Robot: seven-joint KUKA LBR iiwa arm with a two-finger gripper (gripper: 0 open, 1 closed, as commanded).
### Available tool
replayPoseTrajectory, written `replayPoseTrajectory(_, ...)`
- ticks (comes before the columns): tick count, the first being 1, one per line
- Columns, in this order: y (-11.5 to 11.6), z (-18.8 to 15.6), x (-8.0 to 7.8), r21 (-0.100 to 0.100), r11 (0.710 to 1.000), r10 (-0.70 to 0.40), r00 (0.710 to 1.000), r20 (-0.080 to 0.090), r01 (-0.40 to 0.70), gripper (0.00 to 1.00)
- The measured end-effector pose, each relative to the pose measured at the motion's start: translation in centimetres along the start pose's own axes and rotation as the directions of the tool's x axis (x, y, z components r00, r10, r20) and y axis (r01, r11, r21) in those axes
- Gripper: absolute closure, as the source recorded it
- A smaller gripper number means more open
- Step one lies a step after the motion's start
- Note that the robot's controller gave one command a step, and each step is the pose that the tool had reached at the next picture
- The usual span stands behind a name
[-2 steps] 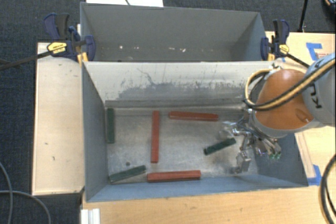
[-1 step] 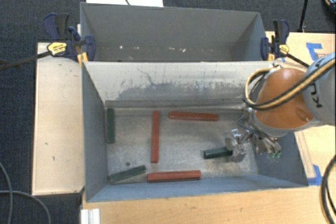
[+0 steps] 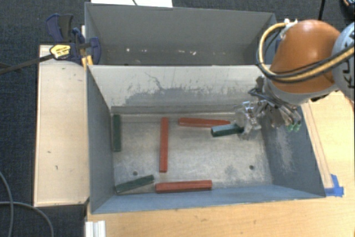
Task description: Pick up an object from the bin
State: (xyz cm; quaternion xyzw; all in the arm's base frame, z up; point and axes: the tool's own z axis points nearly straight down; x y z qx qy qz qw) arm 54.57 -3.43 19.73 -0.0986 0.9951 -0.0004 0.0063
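Camera view is showing a short dark green stick [image 3: 223, 131] lying right of the middle of the bin floor, pointing left to right. Its right end is running up against the gripper [image 3: 244, 126] and is touching it or tucked into it. The metal parts there are crowding together, so I cannot tell whether the jaws are open, closed or gripping that stick.

The gripper is sitting low in the bin's right part, near the floor and close to the right wall. The arm is coming in from the right. Its orange cover [image 3: 305, 53] is hanging above the bin's back right corner, with yellow and black cables [image 3: 265, 44] looping around it.

A red stick [image 3: 202, 122] is lying just behind the green one, nearly parallel to it. Its right end is reaching toward the gripper.

Another red stick [image 3: 163, 144] is lying front to back near the floor's middle, well apart from the gripper. A second dark green stick [image 3: 116, 132] is lying front to back along the left wall. A third dark green stick [image 3: 134, 183] is lying by the front wall at the left. A red stick [image 3: 183, 186] is lying just to its right, along the same wall.

The grey bin [image 3: 183, 86] is showing scuffed walls and a speckled floor.
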Motion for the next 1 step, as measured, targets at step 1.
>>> replayPoseTrajectory(1,-1.01,-6.85,1.83,-0.001,0.966,-0.26,0.966,-0.004,0.26,1.0)
